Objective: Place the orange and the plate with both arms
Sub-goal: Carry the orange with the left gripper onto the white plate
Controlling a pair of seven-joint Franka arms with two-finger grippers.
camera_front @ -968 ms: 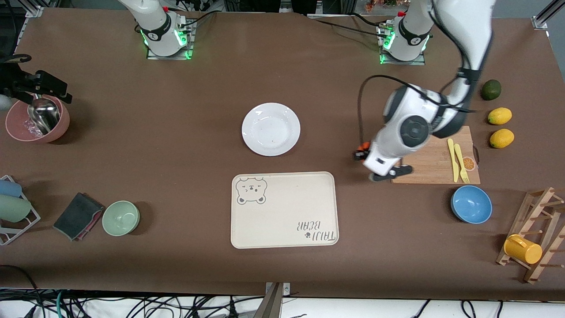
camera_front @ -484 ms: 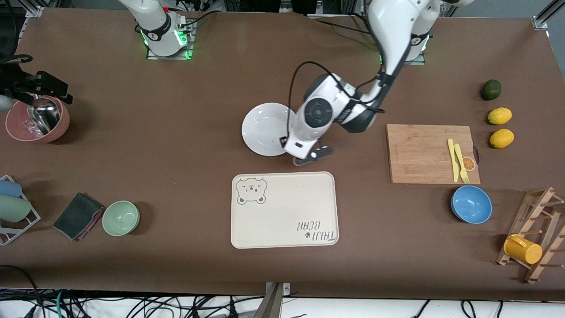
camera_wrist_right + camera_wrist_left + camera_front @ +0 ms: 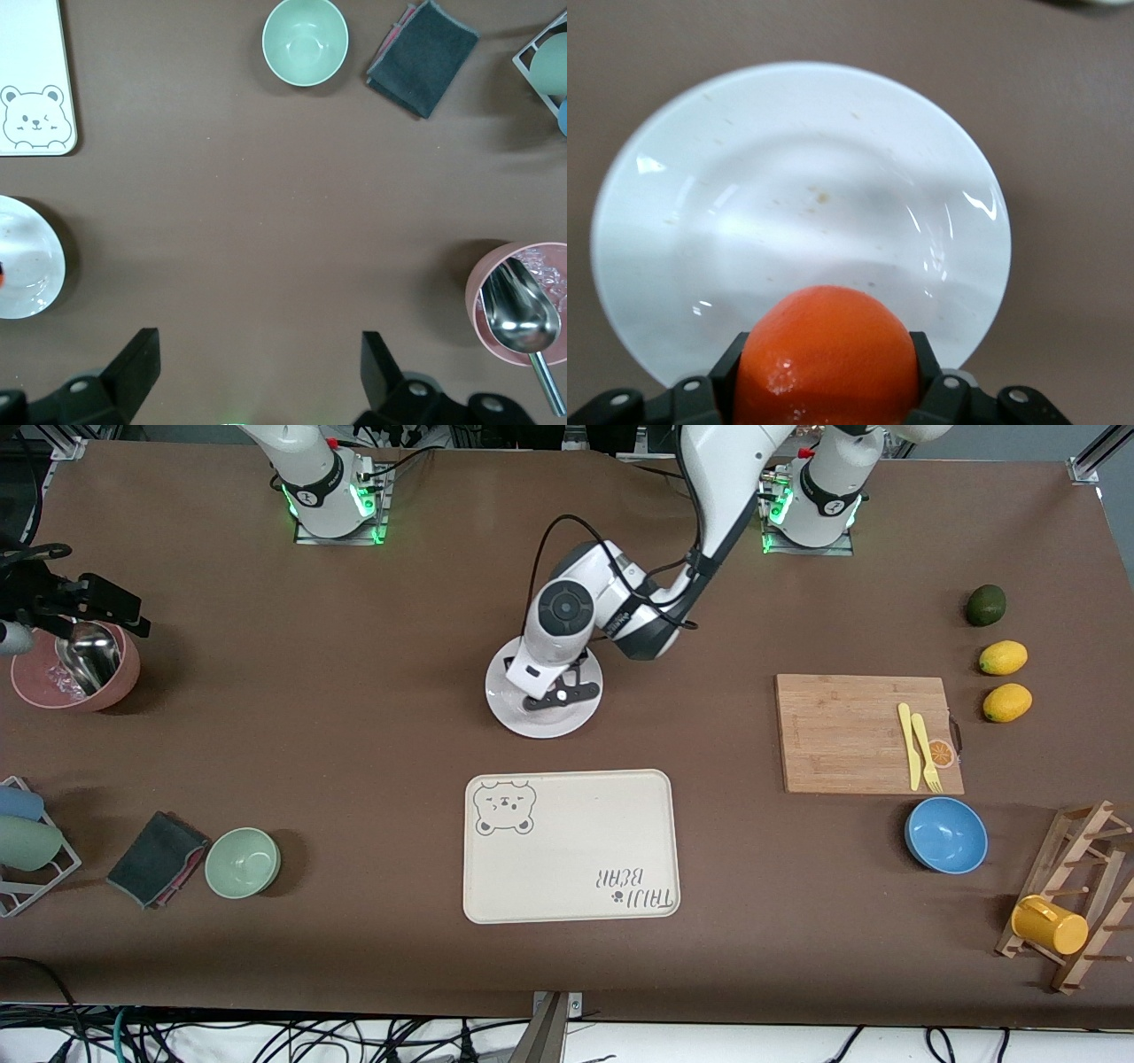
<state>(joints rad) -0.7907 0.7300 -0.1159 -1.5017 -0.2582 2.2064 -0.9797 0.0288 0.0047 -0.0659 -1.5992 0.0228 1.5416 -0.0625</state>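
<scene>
The white plate [image 3: 534,722] lies at the table's middle, farther from the front camera than the bear tray. My left gripper [image 3: 551,693] hangs low over the plate. In the left wrist view my left gripper [image 3: 830,350] is shut on the orange [image 3: 826,354], which is above the plate's rim [image 3: 806,177]. The arm hides the orange in the front view. My right gripper [image 3: 257,363] is open and empty, held high over bare table toward the right arm's end. It shows in the front view [image 3: 106,607] by the pink bowl, and the plate shows at the edge of its wrist view [image 3: 22,257].
The cream bear tray [image 3: 567,868] lies nearer the front camera than the plate. A pink bowl with a metal scoop [image 3: 75,669], a green bowl [image 3: 243,862] and a dark cloth [image 3: 158,859] sit toward the right arm's end. A cutting board [image 3: 842,735], a blue bowl [image 3: 946,835], lemons and an avocado sit toward the left arm's end.
My left arm swung from the cutting board's edge across the table to over the plate, carrying the orange. My right gripper barely shifted.
</scene>
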